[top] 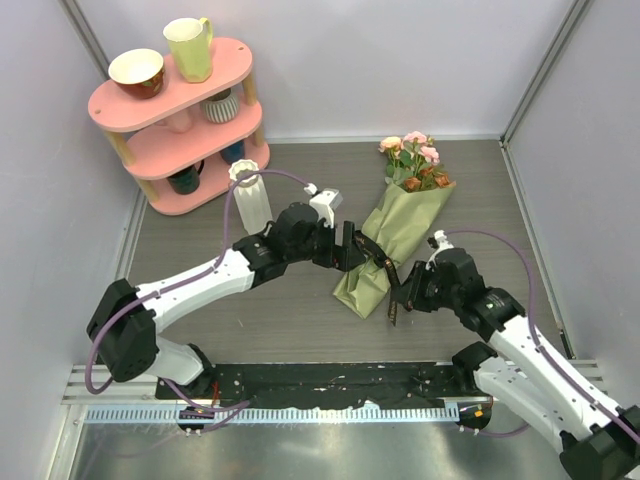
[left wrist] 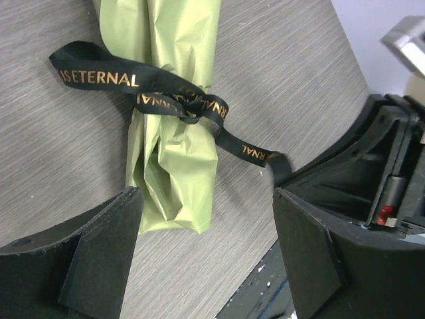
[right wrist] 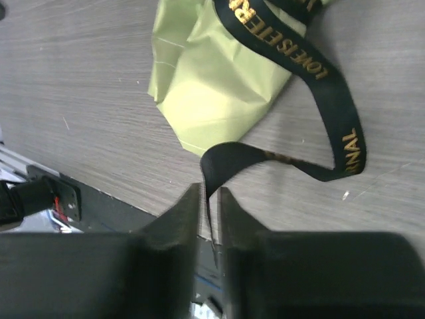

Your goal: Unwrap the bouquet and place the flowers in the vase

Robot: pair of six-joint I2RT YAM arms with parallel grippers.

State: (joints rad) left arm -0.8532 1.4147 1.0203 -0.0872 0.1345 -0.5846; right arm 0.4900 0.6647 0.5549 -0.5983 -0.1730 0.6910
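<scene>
The bouquet [top: 400,235] lies slanted on the grey table, its pink and peach flowers [top: 412,158] toward the back right. A black ribbon [left wrist: 186,106] with gold lettering is knotted round the olive-green paper [left wrist: 174,174]. My left gripper [left wrist: 206,259] hovers open and empty over the paper's lower end [top: 362,292]. One ribbon tail [right wrist: 332,100] arches into my right gripper [right wrist: 210,199], whose jaws stand a narrow crack apart; the tail's end sits loose in the gap. The white ribbed vase [top: 250,195] stands behind the left arm.
A pink three-tier shelf [top: 235,60] at the back left carries a yellow-green mug [top: 190,48], a bowl [top: 137,72] and a striped cup [top: 220,105]. A black strip [top: 330,378] runs along the near table edge. Walls close in on both sides.
</scene>
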